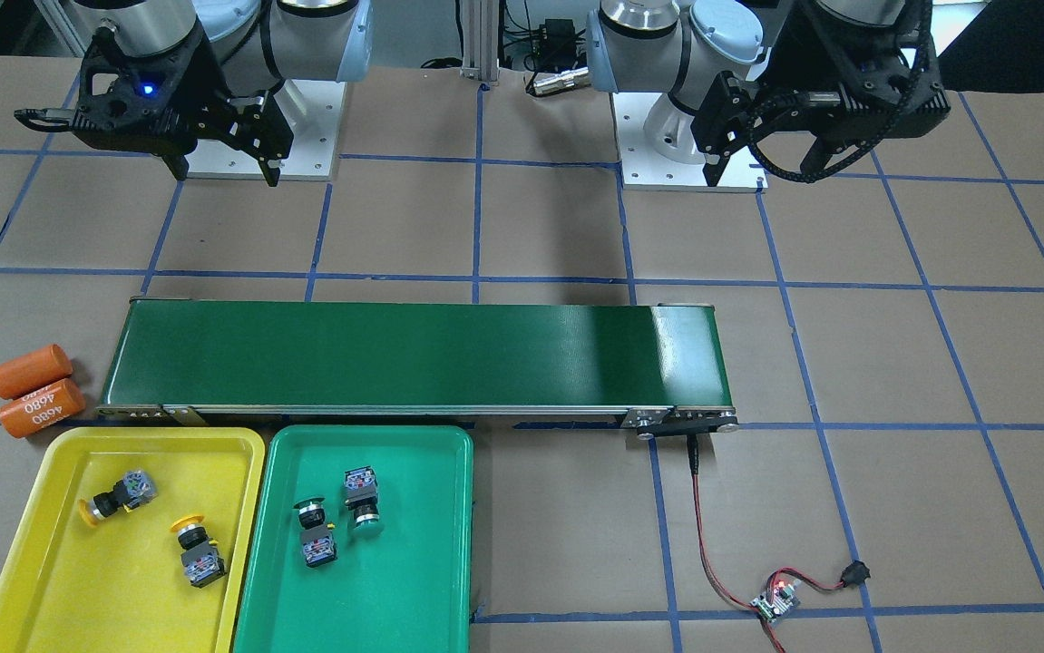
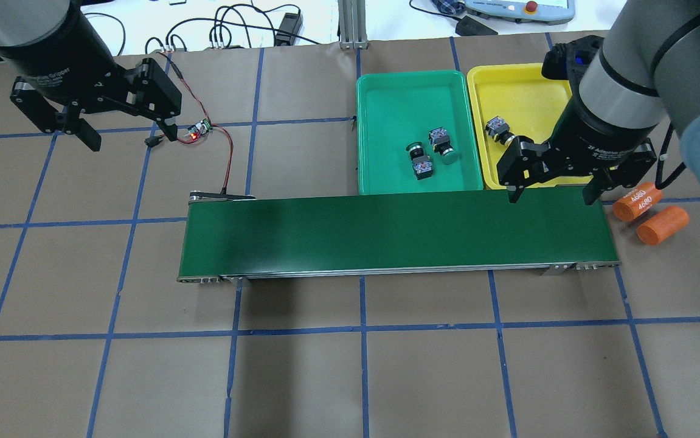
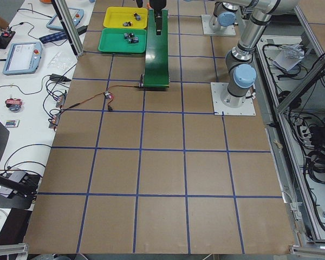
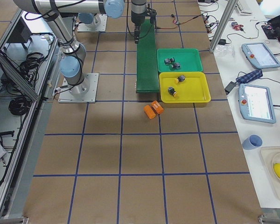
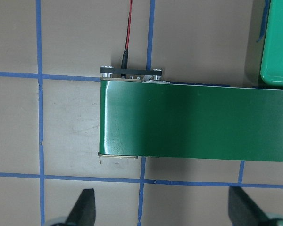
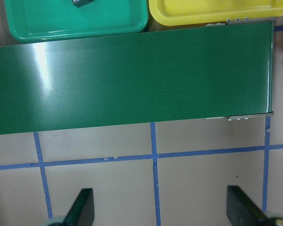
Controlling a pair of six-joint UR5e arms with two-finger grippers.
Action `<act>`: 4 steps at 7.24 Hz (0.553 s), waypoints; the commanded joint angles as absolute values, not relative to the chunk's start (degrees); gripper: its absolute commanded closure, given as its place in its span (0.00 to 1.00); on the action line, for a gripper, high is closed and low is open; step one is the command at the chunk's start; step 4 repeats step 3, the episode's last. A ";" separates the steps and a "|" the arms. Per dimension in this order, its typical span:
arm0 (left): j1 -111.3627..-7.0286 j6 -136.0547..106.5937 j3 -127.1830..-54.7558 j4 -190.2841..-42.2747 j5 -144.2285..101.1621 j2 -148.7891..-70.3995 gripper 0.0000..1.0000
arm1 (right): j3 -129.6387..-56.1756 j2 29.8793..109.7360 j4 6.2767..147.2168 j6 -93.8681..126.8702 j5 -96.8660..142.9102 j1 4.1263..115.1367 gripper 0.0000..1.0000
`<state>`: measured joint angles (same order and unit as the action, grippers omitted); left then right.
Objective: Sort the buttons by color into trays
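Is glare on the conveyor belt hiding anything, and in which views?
Front-facing view: pale sheen at the right end of the conveyor belt. Right wrist view: bright streak on its left part. Overhead view: only a soft shadow. Nothing looks hidden.

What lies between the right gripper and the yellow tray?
The long dark-green conveyor belt, past a strip of brown table. The right wrist-mounted view shows it between the right gripper and the yellow plastic tray.

Seemingly four buttons, two trays, two cylinders, one belt
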<state>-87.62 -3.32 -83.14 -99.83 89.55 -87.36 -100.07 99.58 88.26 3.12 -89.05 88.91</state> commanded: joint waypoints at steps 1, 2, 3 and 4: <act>-86.57 -3.08 -83.05 -100.72 89.91 -87.54 0.00 | -100.11 99.67 88.42 3.78 -89.03 89.03 0.00; -86.66 -3.08 -83.67 -100.81 89.91 -87.28 0.00 | -100.11 99.67 88.50 3.95 -89.03 89.03 0.00; -86.49 -3.08 -82.98 -100.81 90.09 -87.71 0.00 | -100.11 99.67 88.51 3.96 -89.03 89.03 0.00; -86.49 -3.08 -82.98 -100.81 90.09 -87.71 0.00 | -100.11 99.67 88.51 3.96 -89.03 89.03 0.00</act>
